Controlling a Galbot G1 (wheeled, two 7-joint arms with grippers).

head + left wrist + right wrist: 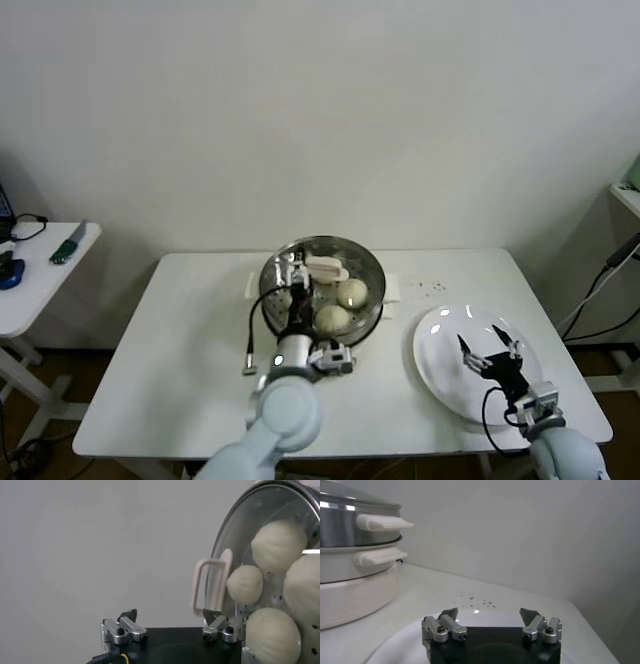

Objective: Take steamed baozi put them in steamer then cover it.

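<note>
On your white desk (200,340), the lidded steamer (322,290) holds four baozi (278,544). Left gripper (172,628) fingers spread beside the lid handle (211,582); right gripper (489,353) fingers apart over one plate (440,368).

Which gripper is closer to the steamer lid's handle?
Left. The left gripper hangs open just left of the lid handle; the right gripper sits over the white plate, well aside.

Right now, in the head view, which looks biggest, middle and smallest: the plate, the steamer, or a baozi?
1. Plate and steamer look about alike. The plate sits nearer the camera, so I won't rank them.
2. Baozi, clearly smallest, seen through the lid.
</note>
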